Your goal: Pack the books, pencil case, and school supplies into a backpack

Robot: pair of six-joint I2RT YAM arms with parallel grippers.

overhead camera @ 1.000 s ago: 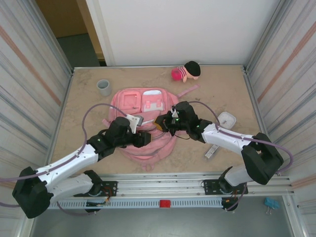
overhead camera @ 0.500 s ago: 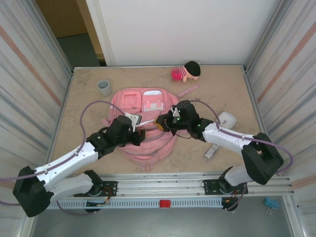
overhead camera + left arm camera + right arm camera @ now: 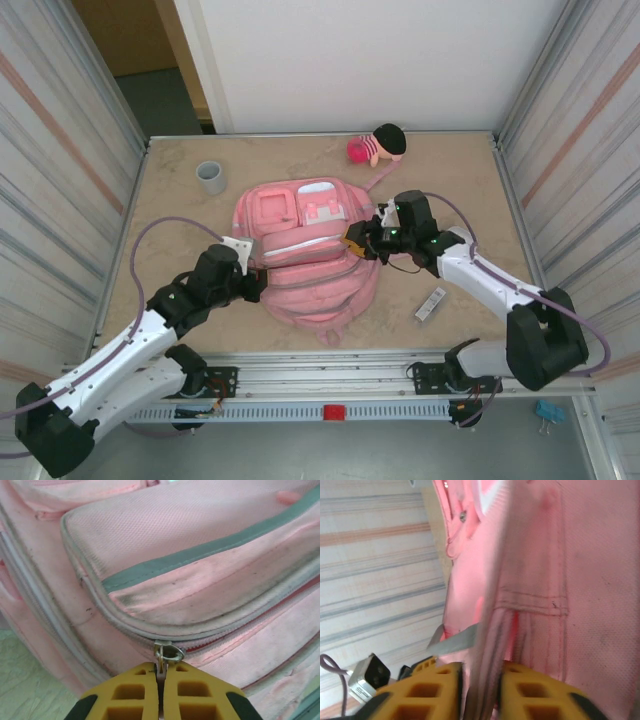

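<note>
The backpack (image 3: 305, 255) lay flat, front pockets up, between the two grippers.

Change over the last second: the left gripper (image 3: 161, 675) went from part open to fully closed. It now pinched the metal zipper pull (image 3: 168, 652) at the backpack's near-left edge, just below a grey-trimmed pocket flap (image 3: 200, 560). The left arm had also drawn back from over the backpack's middle to that edge.

The right gripper (image 3: 481, 680) had moved from the backpack's centre to its right side, and its fingers had begun to part. A fold of pink fabric ran between them. I could not tell whether the fold was still pinched or already free.

The grey-white strip (image 3: 431, 304) of the school supplies lay off the backpack's near-right corner, apart from it.

Judgement: the left arm looks set to run the zipper while the right steadies the backpack or lets go. Whether the zip is to go open or shut I could not tell. With the strip outside, packing is not finished.
</note>
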